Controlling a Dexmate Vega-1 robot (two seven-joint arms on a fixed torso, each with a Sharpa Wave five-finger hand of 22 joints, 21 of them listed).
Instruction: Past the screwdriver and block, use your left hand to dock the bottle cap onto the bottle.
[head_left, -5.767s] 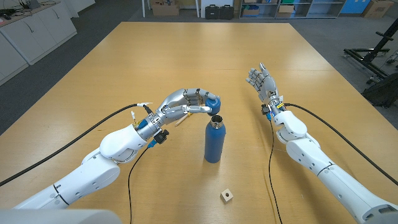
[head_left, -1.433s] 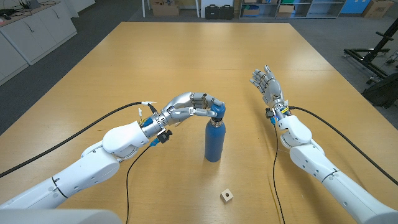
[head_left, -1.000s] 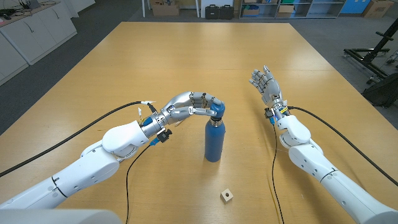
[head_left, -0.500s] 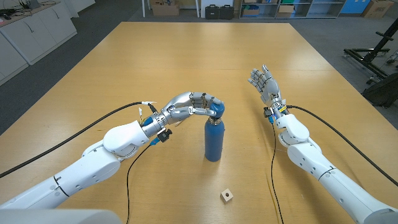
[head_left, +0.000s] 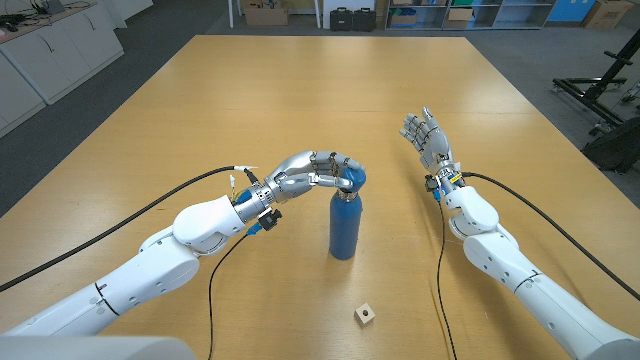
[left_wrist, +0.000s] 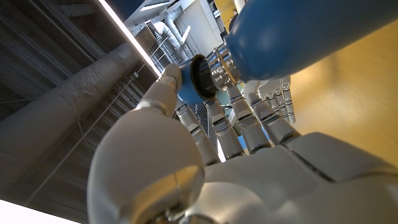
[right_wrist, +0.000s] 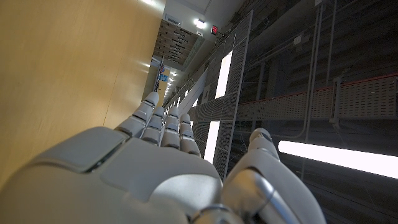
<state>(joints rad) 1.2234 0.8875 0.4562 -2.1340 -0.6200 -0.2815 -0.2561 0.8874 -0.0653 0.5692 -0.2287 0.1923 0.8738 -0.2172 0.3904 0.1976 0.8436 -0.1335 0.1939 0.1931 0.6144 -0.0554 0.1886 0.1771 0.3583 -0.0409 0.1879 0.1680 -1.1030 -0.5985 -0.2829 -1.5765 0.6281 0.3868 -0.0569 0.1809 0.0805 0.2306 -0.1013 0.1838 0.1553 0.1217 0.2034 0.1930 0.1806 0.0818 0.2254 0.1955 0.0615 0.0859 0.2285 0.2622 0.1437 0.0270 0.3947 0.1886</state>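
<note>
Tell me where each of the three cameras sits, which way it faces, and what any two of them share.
Head view: fixed on the robot's head, looking down the table; both arms show, left hand holding the cap at the bottle, right hand raised, block near.
Left wrist view: on the left wrist, along the hand's palm side toward cap and bottle neck.
Right wrist view: on the right wrist, past its open fingers; table beside, ceiling beyond.
Shared: head and left wrist views both show cap, bottle and left hand.

Bottle cap (head_left: 350, 178) mostly hidden by left hand (head_left: 318, 172) fingers; bottle (left_wrist: 311, 34) body cut off at frame edge.
</note>
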